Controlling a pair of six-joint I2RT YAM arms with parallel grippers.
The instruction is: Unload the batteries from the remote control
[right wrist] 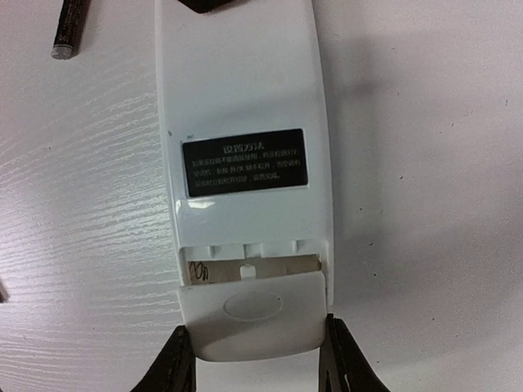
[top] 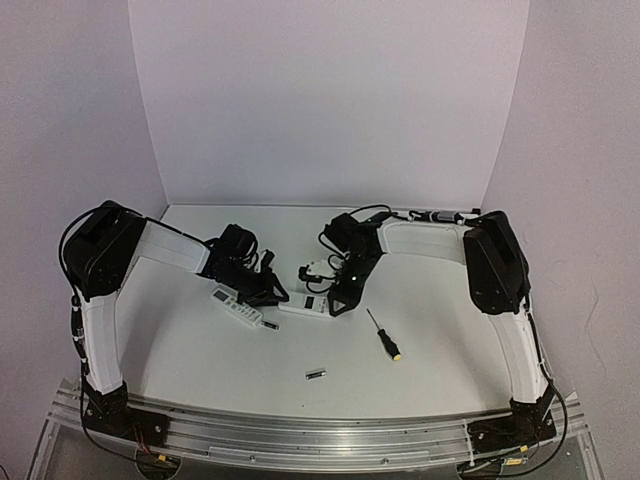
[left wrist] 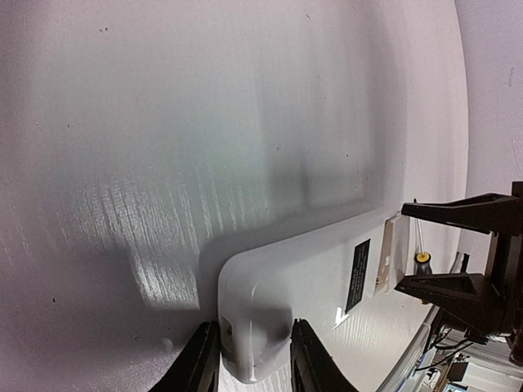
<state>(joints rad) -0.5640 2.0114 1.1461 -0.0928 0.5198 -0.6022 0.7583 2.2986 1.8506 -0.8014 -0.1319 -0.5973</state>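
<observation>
The left gripper (left wrist: 249,363) and right gripper (right wrist: 257,367) clamp opposite ends of the white plastic remote control (right wrist: 245,98).
Its flat white cover (right wrist: 253,318) is partly slid off; a dark cylindrical battery (top: 316,374) lies on the desk (top: 200,350).

- Soft, even light from overhead fills the top view; the white table (top: 200,350) shows only faint shadows around the remote control (top: 305,308).
- Left wrist view: a broad grey shadow spreads above and left of the remote control, with streaked glare beside its soft near end; the table edge beyond it bends with lens distortion.
- Right wrist view: the remote control's label (right wrist: 245,162) is sharp, a glint just below it, shadow to its right, glare-lit grain to its left.
</observation>
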